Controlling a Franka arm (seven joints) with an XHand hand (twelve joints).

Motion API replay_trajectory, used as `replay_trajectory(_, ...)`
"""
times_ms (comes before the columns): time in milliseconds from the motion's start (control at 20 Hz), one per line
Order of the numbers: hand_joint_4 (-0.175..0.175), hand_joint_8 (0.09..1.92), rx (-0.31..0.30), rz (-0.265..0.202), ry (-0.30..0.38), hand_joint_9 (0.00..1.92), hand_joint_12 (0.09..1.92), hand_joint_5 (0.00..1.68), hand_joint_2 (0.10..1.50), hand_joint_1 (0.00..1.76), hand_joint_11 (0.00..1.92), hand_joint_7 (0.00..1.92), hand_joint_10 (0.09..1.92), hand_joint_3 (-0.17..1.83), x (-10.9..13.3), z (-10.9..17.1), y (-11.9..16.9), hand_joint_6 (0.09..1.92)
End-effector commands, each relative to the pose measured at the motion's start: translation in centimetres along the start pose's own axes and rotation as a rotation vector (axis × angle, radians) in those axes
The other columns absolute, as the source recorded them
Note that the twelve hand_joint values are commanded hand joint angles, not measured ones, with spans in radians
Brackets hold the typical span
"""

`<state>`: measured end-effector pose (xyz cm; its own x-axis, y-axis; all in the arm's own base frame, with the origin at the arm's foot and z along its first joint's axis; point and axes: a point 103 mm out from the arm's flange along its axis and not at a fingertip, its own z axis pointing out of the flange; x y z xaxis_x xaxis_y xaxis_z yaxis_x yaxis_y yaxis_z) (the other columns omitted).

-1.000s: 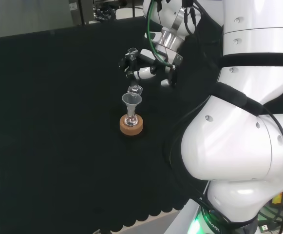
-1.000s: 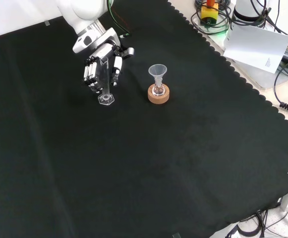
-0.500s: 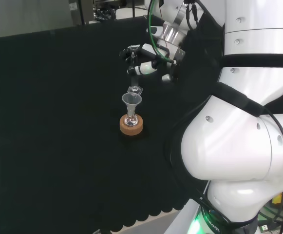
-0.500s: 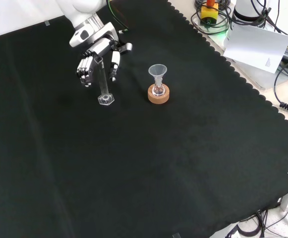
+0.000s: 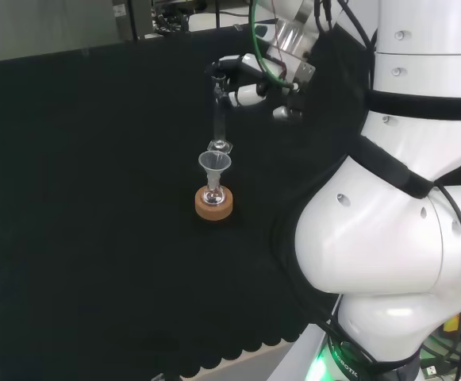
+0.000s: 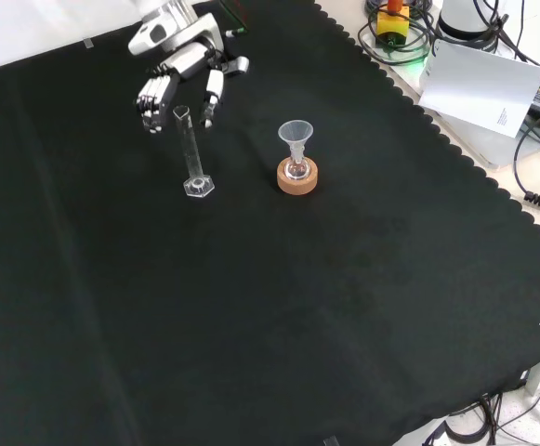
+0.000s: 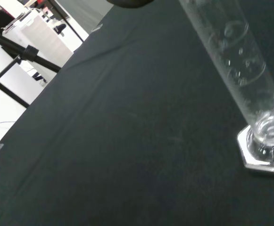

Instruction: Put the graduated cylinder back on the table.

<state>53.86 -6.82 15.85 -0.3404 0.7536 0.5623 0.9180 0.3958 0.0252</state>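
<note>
The hand (image 6: 178,76), black and white, was seen raised above the cloth with its fingers (image 6: 150,98) relaxed and spread, nothing held in them. Its top still between the fingers and thumb, the graduated cylinder (image 6: 193,153) was found standing upright and free on the black cloth (image 6: 344,297), a slim clear tube on a hexagonal foot, printed marks along its wall. To its right in the front view, well apart, a clear funnel (image 6: 295,139) was seated in a small glass flask (image 6: 296,168) on a round cork ring (image 6: 297,178).
</note>
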Motion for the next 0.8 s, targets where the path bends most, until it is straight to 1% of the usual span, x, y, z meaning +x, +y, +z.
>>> replay_trajectory(50,-0.070,0.69,-0.076,0.080,-0.104,0.43,1.35,0.36,1.00,0.93,0.25,0.24,0.65,-0.17,2.4,-5.4,-4.0,0.24)
replay_trajectory(400,-0.072,0.69,-0.125,0.118,-0.206,0.43,1.36,0.36,1.00,0.92,0.24,0.24,0.65,-0.17,6.5,-9.6,-8.6,0.23)
replay_trajectory(600,-0.072,0.69,-0.141,0.146,-0.251,0.43,1.36,0.36,1.00,0.92,0.24,0.24,0.65,-0.17,8.5,-11.0,-11.0,0.22)
replay_trajectory(800,-0.072,0.70,-0.162,0.175,-0.291,0.43,1.36,0.36,1.00,0.92,0.24,0.25,0.66,-0.17,10.6,-11.8,-13.8,0.22)
